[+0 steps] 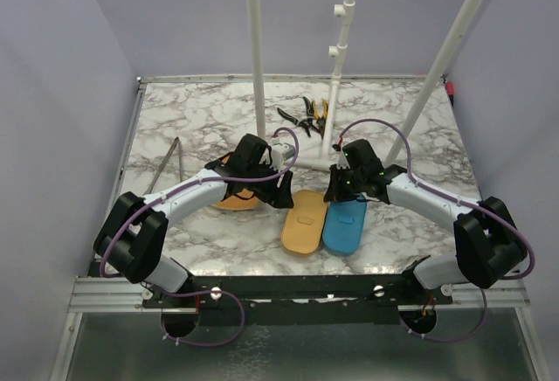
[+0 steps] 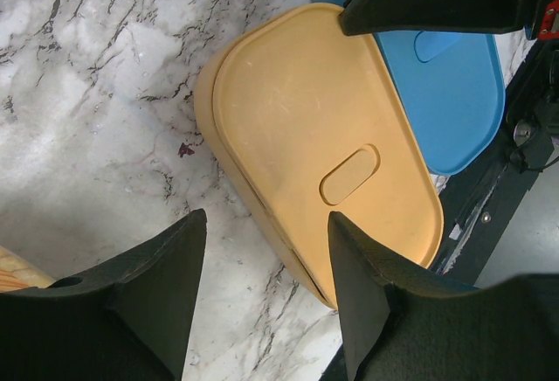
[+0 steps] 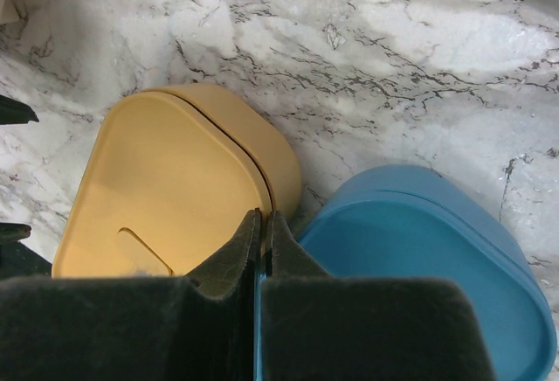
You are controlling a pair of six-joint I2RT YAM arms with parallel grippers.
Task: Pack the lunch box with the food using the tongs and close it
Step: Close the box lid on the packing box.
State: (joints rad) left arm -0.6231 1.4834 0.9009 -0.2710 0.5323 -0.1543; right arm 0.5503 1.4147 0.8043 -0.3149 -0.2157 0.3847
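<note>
L gripper (image 2: 266,219) wide, R gripper (image 3: 263,220) tight

Table (image 1: 201,119) white marble, grey veins; lunch box (image 1: 304,222) plain orange-yellow; container (image 1: 344,228) touching lunch box blue; tongs (image 1: 175,148) grey; pliers (image 1: 307,115) black-and-yellow.

On the one marble table (image 1: 201,128) there are two boxes, one yellow box (image 1: 304,224) and one blue box (image 1: 345,228); one pair of grey tongs (image 1: 169,164); pliers (image 1: 307,116), seemingly two pairs, too small to be sure; one orange thing (image 1: 234,203) half hidden under an arm; three white poles (image 1: 255,49); two arms (image 1: 188,190), with one left gripper (image 2: 266,224) and one right gripper (image 3: 263,219)
</note>
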